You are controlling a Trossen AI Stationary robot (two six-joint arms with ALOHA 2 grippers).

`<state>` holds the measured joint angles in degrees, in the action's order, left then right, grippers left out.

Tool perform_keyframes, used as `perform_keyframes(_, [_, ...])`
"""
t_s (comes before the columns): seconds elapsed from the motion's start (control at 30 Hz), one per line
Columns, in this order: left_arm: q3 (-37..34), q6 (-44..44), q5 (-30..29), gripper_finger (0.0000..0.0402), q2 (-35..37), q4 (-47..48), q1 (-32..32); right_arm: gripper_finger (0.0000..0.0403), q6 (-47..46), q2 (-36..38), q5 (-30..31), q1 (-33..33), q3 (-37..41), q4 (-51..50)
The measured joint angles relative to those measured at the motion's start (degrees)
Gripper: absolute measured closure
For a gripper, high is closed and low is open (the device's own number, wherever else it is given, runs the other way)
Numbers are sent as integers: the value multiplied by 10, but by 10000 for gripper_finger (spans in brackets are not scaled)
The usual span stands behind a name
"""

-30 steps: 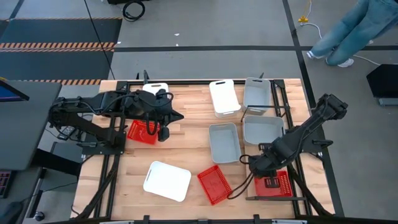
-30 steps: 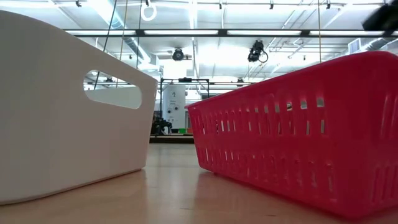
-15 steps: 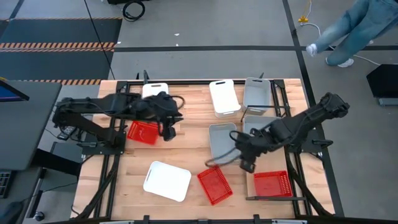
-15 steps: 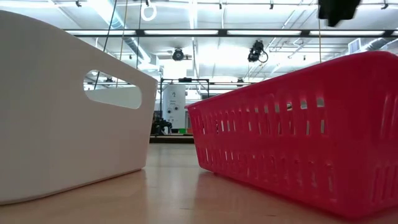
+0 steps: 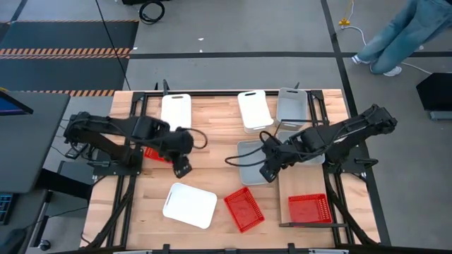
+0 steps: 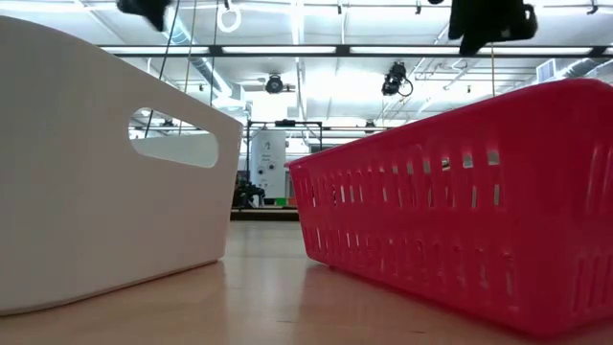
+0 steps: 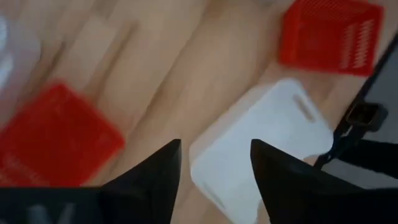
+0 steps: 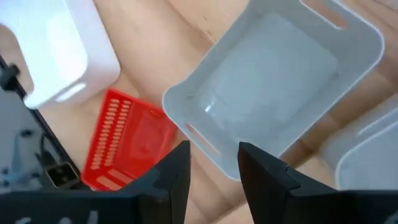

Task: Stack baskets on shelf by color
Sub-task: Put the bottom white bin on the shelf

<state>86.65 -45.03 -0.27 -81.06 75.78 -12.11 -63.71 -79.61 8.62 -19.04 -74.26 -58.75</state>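
My left gripper (image 5: 182, 168) hangs open over bare wood, just near and right of a red basket (image 5: 154, 152) that sits on the tabletop. A white basket (image 7: 261, 137) lies on the table ahead of it. My right gripper (image 5: 267, 171) is open above the near rim of a grey basket (image 8: 273, 81), which stands upright on the table. Nothing is between its fingers. Another red basket (image 5: 309, 208) sits on the pale shelf (image 5: 291, 185) at the near right. A third red basket (image 5: 244, 209) lies on the table beside it.
At the far side stand two white baskets (image 5: 176, 109) (image 5: 255, 109) and a grey one (image 5: 292, 106). Another grey basket (image 5: 305, 147) lies partly under my right arm. A black frame rims the table. A person's legs (image 5: 395, 39) show on the floor beyond the far right corner.
My left gripper has gone toward the near edge, away from the left red basket, which stays on the table. My right gripper has gone from the red basket on the shelf toward the table's left and far edge, to above the grey basket.
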Motion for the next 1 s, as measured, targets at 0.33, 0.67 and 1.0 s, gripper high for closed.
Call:
perform_keyframes(0.33, [-12, -281, -63, 193, -8, 128, -109, 265, -24, 0, 25, -31, 0, 70])
perform_keyframes(0.67, [-142, -516, 0, 186, -14, 49, -174, 265, -4, 0, 65, -34, 0, 227])
perform_keyframes(1.0, [-259, -564, 28, 186, -15, -159, -194, 265, 2, 0, 67, -59, 1, 226])
